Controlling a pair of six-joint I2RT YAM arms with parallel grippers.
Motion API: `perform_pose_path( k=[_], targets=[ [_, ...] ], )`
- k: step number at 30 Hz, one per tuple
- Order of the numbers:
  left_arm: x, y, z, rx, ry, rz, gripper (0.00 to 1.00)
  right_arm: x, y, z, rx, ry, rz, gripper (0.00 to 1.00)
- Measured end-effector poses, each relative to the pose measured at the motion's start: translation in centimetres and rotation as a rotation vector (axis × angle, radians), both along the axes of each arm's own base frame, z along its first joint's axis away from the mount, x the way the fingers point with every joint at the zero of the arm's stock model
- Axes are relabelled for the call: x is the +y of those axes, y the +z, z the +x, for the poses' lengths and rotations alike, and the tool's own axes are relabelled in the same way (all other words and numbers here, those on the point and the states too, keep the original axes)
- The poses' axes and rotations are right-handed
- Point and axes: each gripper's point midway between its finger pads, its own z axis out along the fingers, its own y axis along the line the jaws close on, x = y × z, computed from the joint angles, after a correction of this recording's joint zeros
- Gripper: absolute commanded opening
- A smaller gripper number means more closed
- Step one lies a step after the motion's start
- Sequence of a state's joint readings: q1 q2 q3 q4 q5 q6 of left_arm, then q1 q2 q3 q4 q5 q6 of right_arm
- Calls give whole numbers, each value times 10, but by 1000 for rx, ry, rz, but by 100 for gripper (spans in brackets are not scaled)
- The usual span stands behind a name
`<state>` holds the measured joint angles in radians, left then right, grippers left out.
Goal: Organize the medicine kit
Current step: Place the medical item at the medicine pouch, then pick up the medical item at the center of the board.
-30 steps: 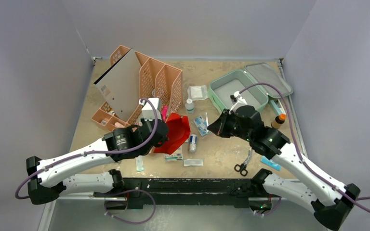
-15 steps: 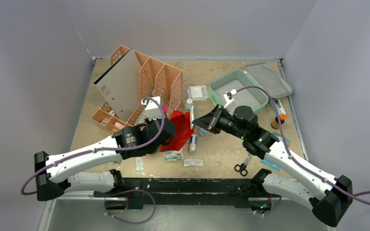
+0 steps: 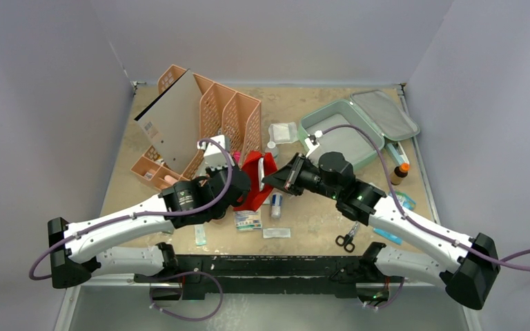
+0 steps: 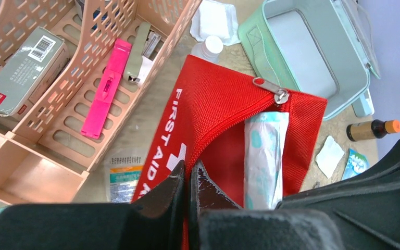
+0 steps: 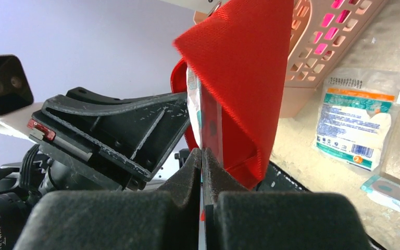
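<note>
Between the two arms, near the middle of the tabletop (image 3: 314, 219): one red first-aid pouch (image 4: 229, 112), lifted off the surface and pinched by the left jaws only. Left jaws: together on the pouch's lettered edge, fabric caught between the tips. Right jaws: together on a wrapped bandage roll in the pouch's mouth, the cloth rising in a peak above them in the right wrist view. The left hold appears meant to keep the pouch raised while the right jaws put the roll in; the zipper pull (image 4: 272, 92) sits at the far end of an open slit, and the wrapped bandage roll (image 4: 264, 156) shows in the opening, the item now being put in. Medicine kit (image 4: 263, 49): at the far right of the tabletop, a short way from the pouch, behind the right arm. Description: mint-green soft case, rectangular with rounded corners, a strap tab on its near wall, grey lining, a zip along the edge. Its lid (image 3: 386, 114) is hinged back and lies open on the far side. No contents show on the part of the floor in view; the right arm covers one corner from above. Placed open and unobstructed, it reads as the receiving container. Loose stock nearby: a brown bottle (image 3: 400, 171) with an orange cap just beside the kit, scissors (image 3: 346, 241) at the near edge, assorted sachets. An orange rack (image 3: 231, 114) stands at far left.
</note>
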<state>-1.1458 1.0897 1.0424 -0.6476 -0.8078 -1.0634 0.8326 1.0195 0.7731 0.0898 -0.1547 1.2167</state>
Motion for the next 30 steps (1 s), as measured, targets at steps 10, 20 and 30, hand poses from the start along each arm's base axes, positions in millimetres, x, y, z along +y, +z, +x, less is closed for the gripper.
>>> perform_pose_path(
  k=[10,20,30],
  targets=[
    [4,6,0,-6,32,-47,0,13,-6,-1,18,16,-19,28],
    [8,8,0,-3,51,-52,0,5,16,-6,-20,32,-69,42],
    [9,5,-2,-12,-4,26,0,-42,37,-16,-107,-37,-201,46]
  ],
)
